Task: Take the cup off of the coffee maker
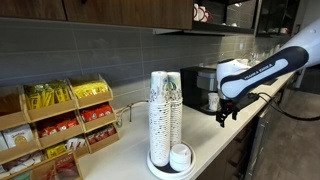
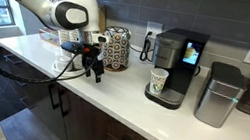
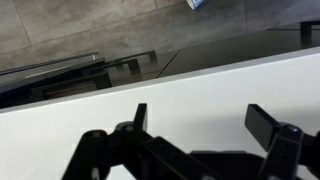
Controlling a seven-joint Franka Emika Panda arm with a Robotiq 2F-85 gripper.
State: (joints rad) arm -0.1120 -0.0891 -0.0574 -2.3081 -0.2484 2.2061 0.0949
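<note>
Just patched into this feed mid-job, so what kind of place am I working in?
Probably an office break room or kitchenette: a coffee maker on a white counter, tall stacks of paper cups, and a rack of snack packets beside them.

Cup: white paper, matt. Coffee maker: glossy black plastic body, silver metal front. Countertop: white, smooth, with a faint sheen. Wall tiles: grey, satin. Canister: brushed metal. Gripper: matt black. Display rack: pale wood.
</note>
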